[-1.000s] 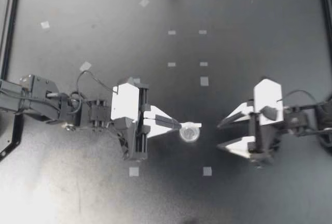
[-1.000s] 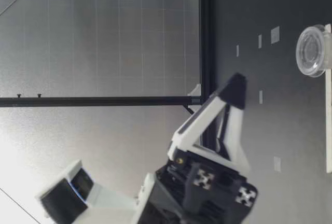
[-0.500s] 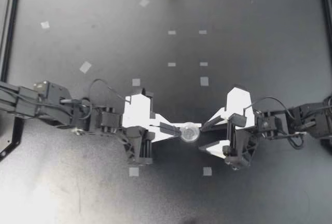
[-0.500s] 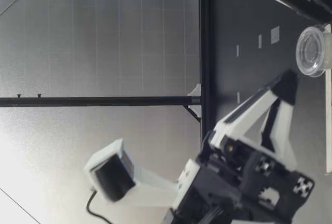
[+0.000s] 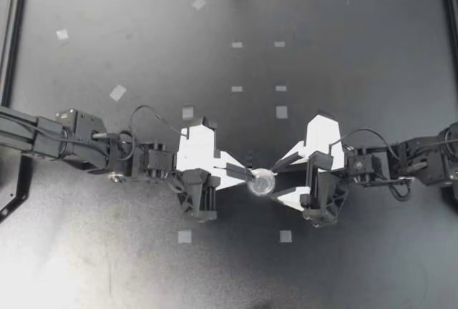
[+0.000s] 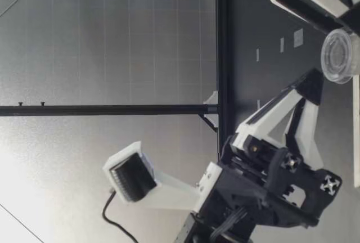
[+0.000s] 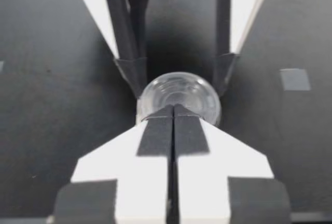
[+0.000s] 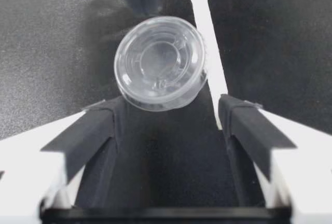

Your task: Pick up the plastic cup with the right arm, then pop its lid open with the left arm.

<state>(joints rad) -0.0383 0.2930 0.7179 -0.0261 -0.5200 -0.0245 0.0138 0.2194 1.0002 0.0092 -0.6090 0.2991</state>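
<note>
Top view: my left gripper [image 5: 243, 174] and right gripper [image 5: 283, 182] are meeting nose to nose at the middle of the table [image 5: 358, 37]. The clear cup [image 5: 262, 182] is sitting between them. My left fingers are pressing together, their tips at the cup's near edge. My right fingers are standing spread, one on each side of the cup. Tape squares [image 5: 282, 111] are lying on the table around us.

Low view: the cup [image 6: 340, 54] is showing its round face. My left gripper [image 6: 312, 85] is pointing its dark tips at the cup, just beside it. A white finger [image 6: 304, 1] of my right gripper is slanting down toward the cup from the other side.

Left wrist view: my left gripper [image 7: 174, 112] is closing with no gap, and its tips are overlapping the cup's [image 7: 179, 92] near rim. The rim is not pinched between them. The right gripper's dark fingers [image 7: 129, 71] are flanking the cup's far side.

Right wrist view: my right gripper [image 8: 168, 107] is gaping wide, and the cup [image 8: 160, 60] is sitting just ahead of its fingertips, in line with the gap.
</note>
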